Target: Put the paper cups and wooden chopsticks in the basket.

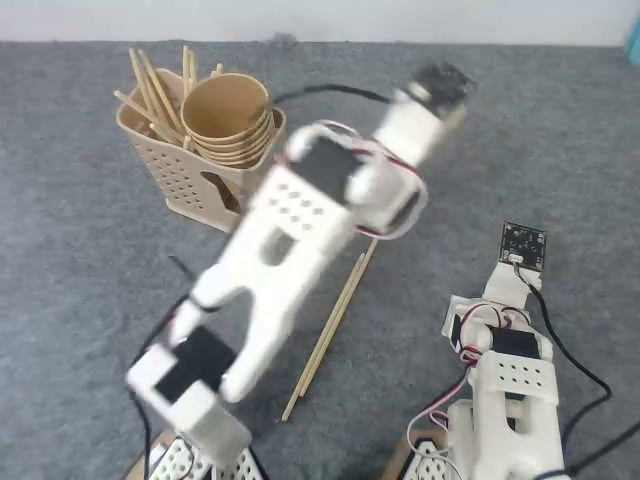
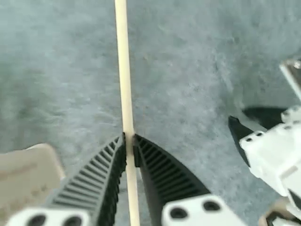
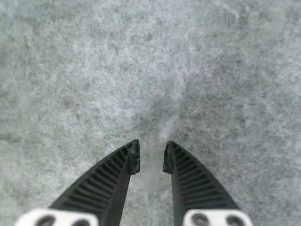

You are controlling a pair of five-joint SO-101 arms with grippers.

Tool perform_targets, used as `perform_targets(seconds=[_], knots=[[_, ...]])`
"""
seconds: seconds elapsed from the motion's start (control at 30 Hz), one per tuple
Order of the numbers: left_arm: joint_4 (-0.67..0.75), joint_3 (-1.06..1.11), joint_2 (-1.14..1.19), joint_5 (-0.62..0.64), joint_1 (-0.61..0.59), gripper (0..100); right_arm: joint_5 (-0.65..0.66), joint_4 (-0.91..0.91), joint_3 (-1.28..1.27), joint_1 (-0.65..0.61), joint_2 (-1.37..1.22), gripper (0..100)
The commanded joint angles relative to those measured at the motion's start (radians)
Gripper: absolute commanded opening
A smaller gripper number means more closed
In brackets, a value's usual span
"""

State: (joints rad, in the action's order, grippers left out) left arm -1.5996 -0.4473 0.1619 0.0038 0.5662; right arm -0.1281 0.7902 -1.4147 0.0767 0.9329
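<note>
Left gripper [image 2: 129,139] pinches the chopstick [image 2: 123,70] with its fingertips only; I fear it pivots and slips before the basket [image 1: 175,185]

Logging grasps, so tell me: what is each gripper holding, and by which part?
The left gripper pinches a thin pale wooden chopstick partway along its shaft; the right gripper, open, holds nothing.
</note>
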Motion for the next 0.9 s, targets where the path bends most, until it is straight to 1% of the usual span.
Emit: perform_targets(seconds=[0.0,0.13,0.2,0.3,0.4,0.47,0.53,0.6,0.67,0.77,0.8,0.87], knots=[[0.002,-0.050,-0.241,-0.002,-0.101,1,0.014,-0.021,0.009,0.015,0.022,9.1],[0.032,-0.041,-0.482,-0.006,-0.161,1,0.014,-0.021,0.009,0.015,0.022,9.1],[0.060,-0.015,-0.594,-0.006,-0.216,1,0.014,-0.021,0.008,0.015,0.022,9.1],[0.127,0.087,-0.752,-0.008,-0.327,1,0.014,-0.021,0.006,0.015,0.022,9.1],[0.258,0.255,-0.898,-0.008,-0.442,1,0.014,-0.021,0.005,0.015,0.022,9.1],[0.376,0.392,-0.994,-0.008,-0.511,1,0.014,-0.021,0.003,0.015,0.022,9.1],[0.525,0.542,-1.085,-0.008,-0.577,1,0.014,-0.021,0.003,0.015,0.022,9.1],[0.717,0.700,-1.162,-0.008,-0.638,1,0.014,-0.021,0.003,0.015,0.022,9.1],[0.941,0.858,-1.212,-0.006,-0.701,1,0.014,-0.021,0.003,0.015,0.022,9.1],[1.260,1.063,-1.217,-0.003,-0.763,1,0.014,-0.021,0.002,0.015,0.022,9.1],[1.338,1.119,-1.206,-0.003,-0.776,1,0.014,-0.021,0.002,0.015,0.022,9.1],[1.435,1.207,-1.169,-0.002,-0.789,1,0.014,-0.021,0.002,0.015,0.022,9.1]])
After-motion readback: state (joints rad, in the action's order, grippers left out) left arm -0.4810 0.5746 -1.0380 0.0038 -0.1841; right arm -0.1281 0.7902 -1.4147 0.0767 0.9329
